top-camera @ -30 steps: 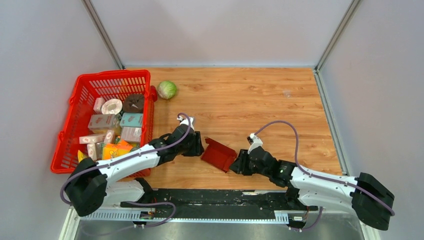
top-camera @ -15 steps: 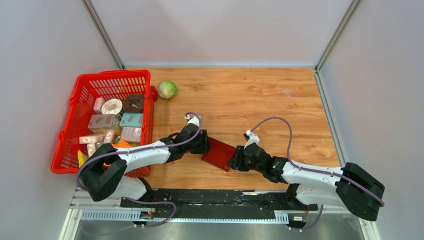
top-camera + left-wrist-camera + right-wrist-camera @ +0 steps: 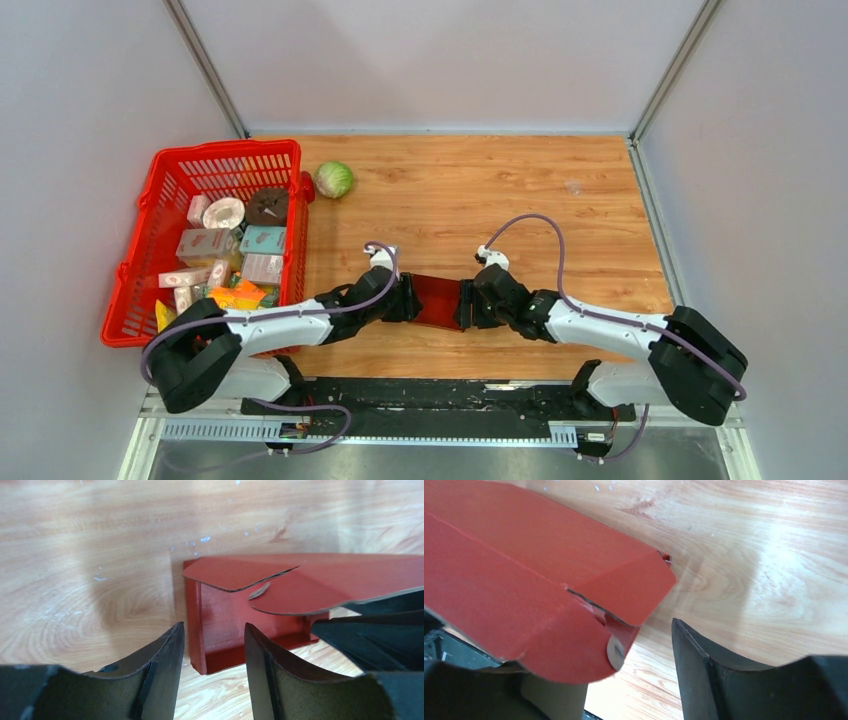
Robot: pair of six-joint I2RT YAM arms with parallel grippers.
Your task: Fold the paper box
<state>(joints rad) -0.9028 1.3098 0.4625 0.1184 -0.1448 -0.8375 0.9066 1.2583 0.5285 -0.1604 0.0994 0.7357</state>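
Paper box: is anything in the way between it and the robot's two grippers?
No, nothing visible. The left gripper is right at one end of the paper box, the right gripper at the other end.

The paper box lies on the table near the front, between the left gripper and the right gripper; the mesh basket stands far left, the cabbage just beside its far right corner
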